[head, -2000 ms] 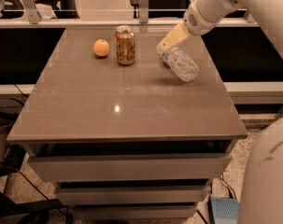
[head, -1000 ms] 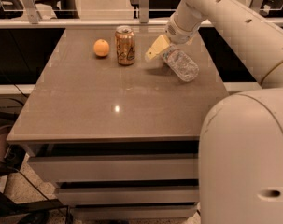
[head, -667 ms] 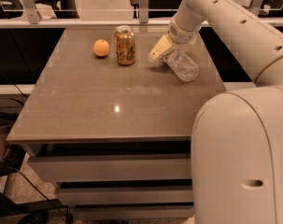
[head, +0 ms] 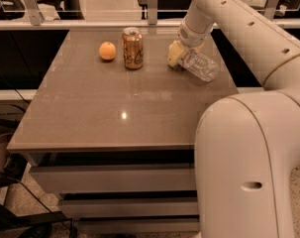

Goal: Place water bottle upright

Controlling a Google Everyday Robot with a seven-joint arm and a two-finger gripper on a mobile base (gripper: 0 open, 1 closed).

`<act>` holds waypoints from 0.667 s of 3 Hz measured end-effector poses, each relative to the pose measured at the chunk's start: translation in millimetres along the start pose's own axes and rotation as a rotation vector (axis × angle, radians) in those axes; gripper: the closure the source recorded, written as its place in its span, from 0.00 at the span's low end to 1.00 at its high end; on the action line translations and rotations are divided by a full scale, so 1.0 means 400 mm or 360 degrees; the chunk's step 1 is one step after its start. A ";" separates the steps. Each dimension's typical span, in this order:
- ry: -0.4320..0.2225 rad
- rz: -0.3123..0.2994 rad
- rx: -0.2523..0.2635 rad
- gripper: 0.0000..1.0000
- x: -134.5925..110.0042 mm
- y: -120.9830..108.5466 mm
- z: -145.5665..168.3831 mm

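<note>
The water bottle [head: 201,66], clear ribbed plastic, lies on its side at the far right of the brown table [head: 120,108], its far end pointing right and toward me. My gripper [head: 175,55], yellowish at the tip, is at the bottle's left end, low over the table and touching or almost touching it. The bottle's cap end is hidden behind the gripper. The white arm comes down from the upper right.
A gold soda can [head: 132,48] stands upright left of the gripper. An orange [head: 107,50] lies left of the can. A railing [head: 90,24] runs behind the table. The robot's large white body [head: 248,167] fills the lower right.
The gripper has moved left and down from above the bottle to its left end. The bottle has shifted a little to the right and turned slightly on the table.
</note>
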State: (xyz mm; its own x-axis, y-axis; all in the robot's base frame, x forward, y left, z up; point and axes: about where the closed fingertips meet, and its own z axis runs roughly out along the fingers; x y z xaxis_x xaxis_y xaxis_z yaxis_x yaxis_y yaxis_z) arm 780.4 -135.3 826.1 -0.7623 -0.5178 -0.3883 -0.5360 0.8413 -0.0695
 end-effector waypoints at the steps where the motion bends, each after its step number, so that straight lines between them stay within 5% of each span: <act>1: 0.0002 -0.0012 0.0008 0.64 -0.003 -0.010 -0.014; 2: -0.0104 -0.0008 0.0003 0.87 -0.020 -0.019 -0.065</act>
State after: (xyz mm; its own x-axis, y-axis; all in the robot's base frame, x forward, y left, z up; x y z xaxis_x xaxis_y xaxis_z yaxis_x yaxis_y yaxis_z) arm 781.0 -141.5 853.7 -0.7345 -0.5106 -0.4470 -0.5389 0.8392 -0.0730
